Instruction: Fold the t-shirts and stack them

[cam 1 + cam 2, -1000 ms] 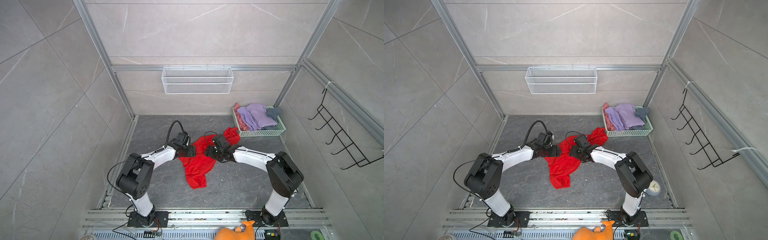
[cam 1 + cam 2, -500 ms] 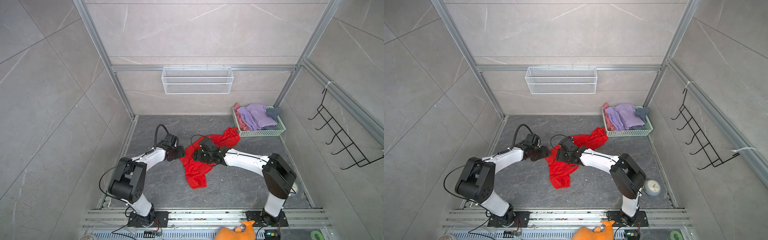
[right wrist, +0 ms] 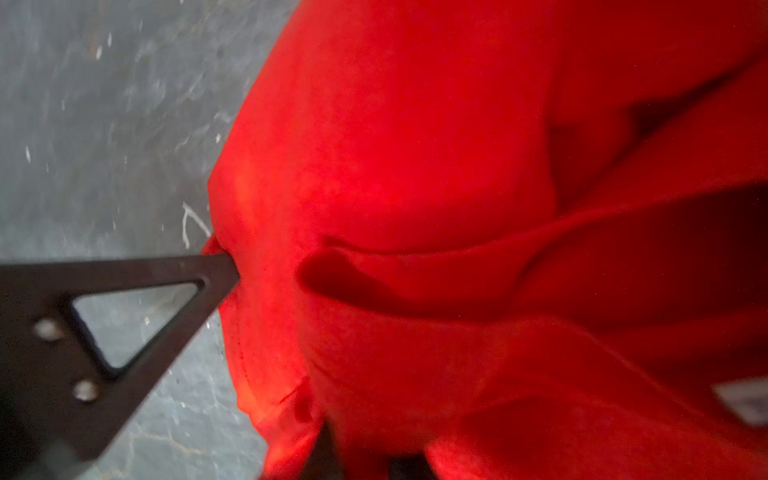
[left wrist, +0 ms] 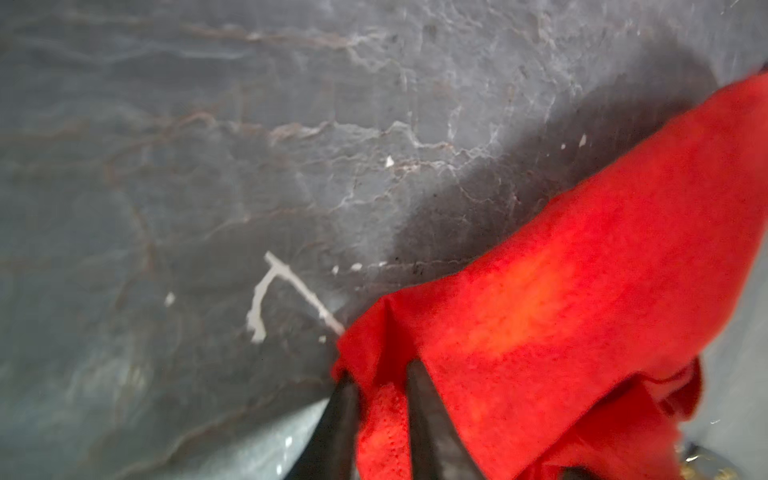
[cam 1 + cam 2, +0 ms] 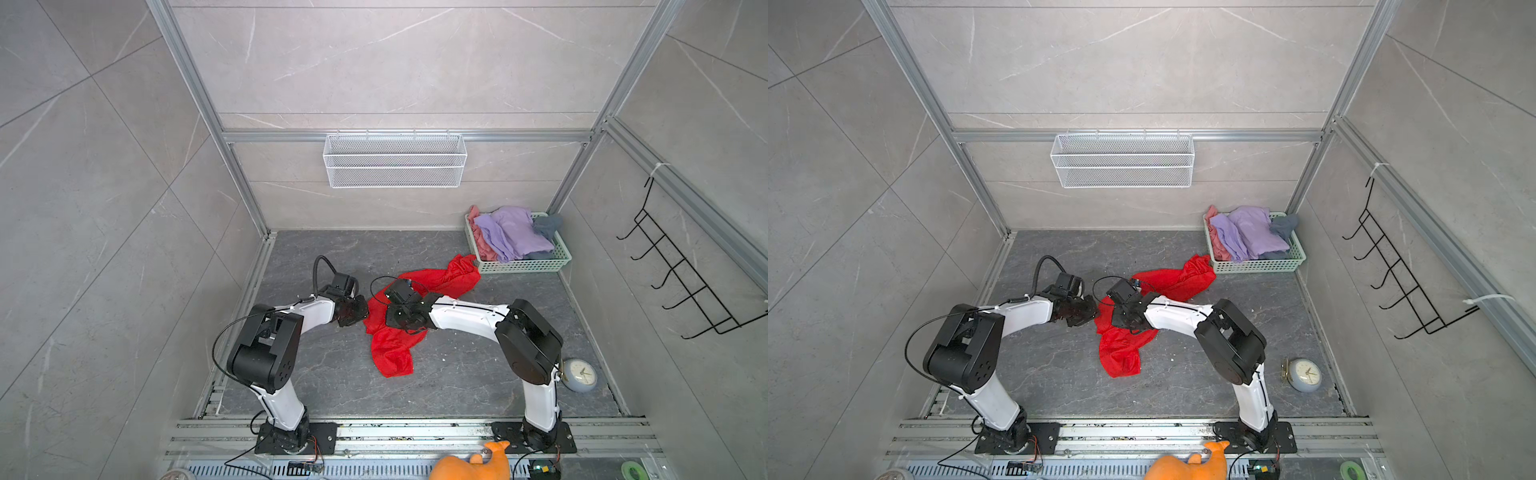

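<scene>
A crumpled red shirt (image 5: 390, 353) is seen lying unfolded across the middle of the dark table (image 5: 457, 374), with one end drawn out to just beside a pale green basket (image 5: 523, 266) at the far right corner. The left hand (image 5: 356, 314) is lowered at the shirt's left edge. In the left wrist view its fingers (image 4: 419, 399) are brought close together, with a fold of the red cloth clamped between them. The right hand (image 5: 399, 322) is set down on the cloth near the left one, and a narrow strip of red is shown between the two in both top views. The right hand is closed; in the right wrist view red cloth is bunched up around it and appears to be pinched. A lavender shirt (image 5: 515, 232), a pink shirt (image 5: 482, 245) and a grey shirt (image 5: 548, 224) are heaped loosely in the basket. A round clock (image 5: 579, 374) is laid on the table beside the right arm.
</scene>
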